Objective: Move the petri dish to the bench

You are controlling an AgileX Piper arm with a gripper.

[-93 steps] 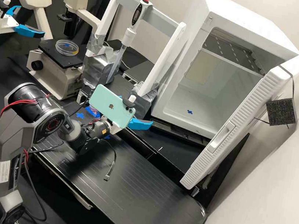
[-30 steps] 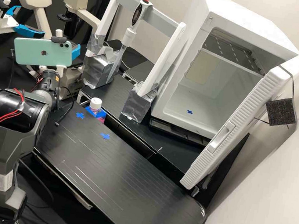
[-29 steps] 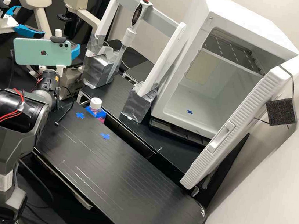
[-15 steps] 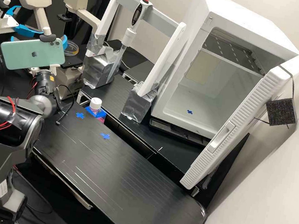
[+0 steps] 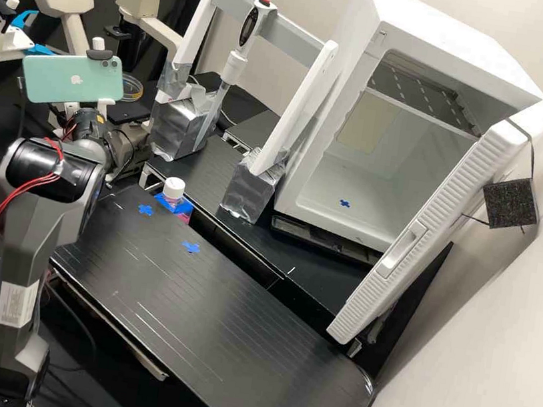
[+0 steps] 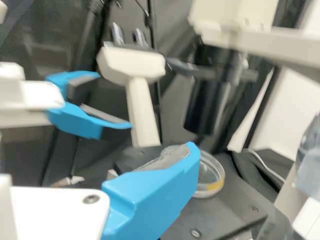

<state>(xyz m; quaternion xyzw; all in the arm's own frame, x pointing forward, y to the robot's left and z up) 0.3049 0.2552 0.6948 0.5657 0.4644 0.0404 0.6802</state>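
Observation:
In the high view my gripper (image 5: 105, 107) is at the left, in front of the microscope, with its fingertips behind the green phone. The clear petri dish (image 5: 132, 91) lies flat on the black microscope stage (image 5: 122, 114), partly covered by the phone. In the wrist view the gripper (image 6: 150, 192) stands open, one blue finger showing with nothing against its pad. Part of the dish (image 6: 214, 175), yellow along its edge, shows past that finger, on the stage (image 6: 240, 202). The black bench (image 5: 215, 317) is in the foreground, away from the gripper.
Right of the microscope stands a white pipette rack (image 5: 270, 21) with a pipette. A white-capped bottle (image 5: 174, 190) is behind the bench, near two blue tape marks. An open white incubator (image 5: 386, 152) stands farther right. The second arm's gripper (image 5: 11, 39) is at the far left.
From above the far side of the bench, my gripper has moved left to the microscope. Over the last half second the phone has levelled and shifted slightly, and the arm's elbow has moved right and up.

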